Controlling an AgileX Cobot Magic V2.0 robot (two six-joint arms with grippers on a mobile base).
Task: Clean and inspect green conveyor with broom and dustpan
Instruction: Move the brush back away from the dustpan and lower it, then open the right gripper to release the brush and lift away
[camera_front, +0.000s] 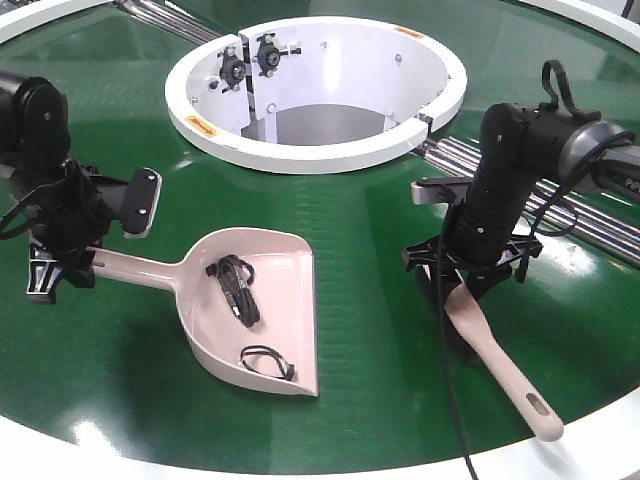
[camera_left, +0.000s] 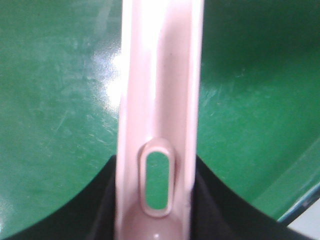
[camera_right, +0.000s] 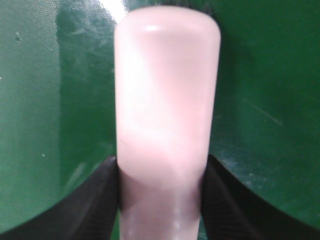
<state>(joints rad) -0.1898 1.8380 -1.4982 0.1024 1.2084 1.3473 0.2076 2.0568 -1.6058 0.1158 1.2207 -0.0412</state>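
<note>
- Plainly, the dustpan (camera_front: 262, 300) sits at lower centre-left of the frame on the green conveyor (camera_front: 380, 330). Two black cord loops (camera_front: 235, 288) lie in its scoop, and the left gripper (camera_front: 72, 262) is clamped on its slotted handle end.
- The broom (camera_front: 500, 370) is at lower right, its handle pointing to the bottom-right corner. The right gripper (camera_front: 468, 285) is closed around its head end.
- Both look like light, stiff, smooth plastic, likely slippery. Held by its handle end, the dustpan could tilt and spill the cords.
- Open belt lies between the tools. The white ring opening (camera_front: 300, 155) at upper centre and the white rim (camera_front: 250, 465) along the bottom bound any sweep.
</note>
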